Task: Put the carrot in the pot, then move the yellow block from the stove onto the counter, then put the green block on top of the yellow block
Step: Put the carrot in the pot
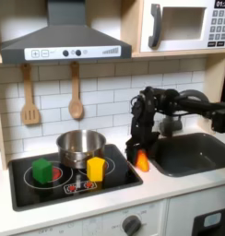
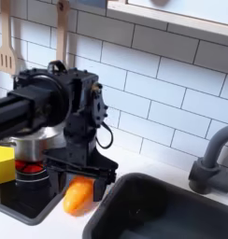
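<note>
Orange and tapered, the carrot (image 1: 142, 161) lies on the table between the jaws of the gripper (image 1: 139, 157), which are open around its upper part; in the second exterior view the carrot (image 2: 78, 194) juts down and toward the camera below the black gripper (image 2: 81, 177). It rests on the strip of pale table (image 1: 165, 184) between the right edge of the stove (image 1: 119, 175) and the left rim of the dark sink (image 1: 193, 152).

On the black stove, the yellow block (image 1: 96, 169) stands upright near the front edge, just to the first exterior view's left of the carrot and apart from it. The green block (image 1: 41, 171) sits on the burner at the stove's front left corner, well apart from the yellow one. Behind them, toward the stove's back edge, stands the steel pot (image 1: 80, 146). In the second exterior view the yellow block (image 2: 4, 165) shows at the left edge, with the pot (image 2: 32, 147) behind it, partly hidden by the arm.

The black arm (image 1: 193, 106) reaches in from the first exterior view's right, above the sink. On the tiled wall behind hang a wooden spatula (image 1: 29, 97) and a wooden spoon (image 1: 76, 92).
</note>
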{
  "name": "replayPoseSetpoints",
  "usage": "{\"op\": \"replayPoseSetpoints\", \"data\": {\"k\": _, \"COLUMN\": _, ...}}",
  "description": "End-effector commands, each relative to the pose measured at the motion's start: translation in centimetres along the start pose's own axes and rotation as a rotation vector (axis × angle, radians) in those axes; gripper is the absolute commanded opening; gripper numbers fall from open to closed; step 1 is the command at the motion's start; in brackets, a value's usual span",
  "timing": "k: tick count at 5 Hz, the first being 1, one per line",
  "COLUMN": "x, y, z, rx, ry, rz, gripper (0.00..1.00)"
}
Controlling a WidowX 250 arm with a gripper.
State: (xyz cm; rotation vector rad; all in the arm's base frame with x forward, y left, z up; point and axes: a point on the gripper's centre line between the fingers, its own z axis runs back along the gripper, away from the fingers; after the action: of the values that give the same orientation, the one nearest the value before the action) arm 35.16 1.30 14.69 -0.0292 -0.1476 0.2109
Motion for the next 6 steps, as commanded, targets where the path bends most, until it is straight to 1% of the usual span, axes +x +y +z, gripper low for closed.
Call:
{"op": "replayPoseSetpoints", "data": {"k": 1, "x": 0.1, "y": 0.2, "z": -0.3, "rx": 0.002, "ry": -0.007, "rz": 0.003, "gripper": 1.00}}
{"op": "replayPoseSetpoints", "data": {"k": 2, "x": -0.1, "y": 0.4, "z": -0.5, "rx": 0.023, "ry": -0.005, "rz": -0.001, "gripper": 0.20}}
{"op": "replayPoseSetpoints", "data": {"k": 3, "x": 0.0, "y": 0.8, "z": -0.4, "rx": 0.006, "ry": -0.026, "rz": 0.026, "gripper": 0.00}}
{"op": "replayPoseSetpoints", "data": {"k": 4, "x": -0.1, "y": 0.7, "z": -0.6, "rx": 0.007, "ry": -0.029, "rz": 0.020, "gripper": 0.00}}
{"op": "replayPoseSetpoints", "data": {"k": 5, "x": 0.1, "y": 1.2, "z": 0.3, "rx": -0.002, "ry": -0.042, "rz": 0.029, "gripper": 0.00}}
{"op": "replayPoseSetpoints", "data": {"k": 6, "x": 0.0, "y": 1.4, "z": 1.1, "rx": -0.030, "ry": -0.036, "rz": 0.017, "gripper": 0.00}}
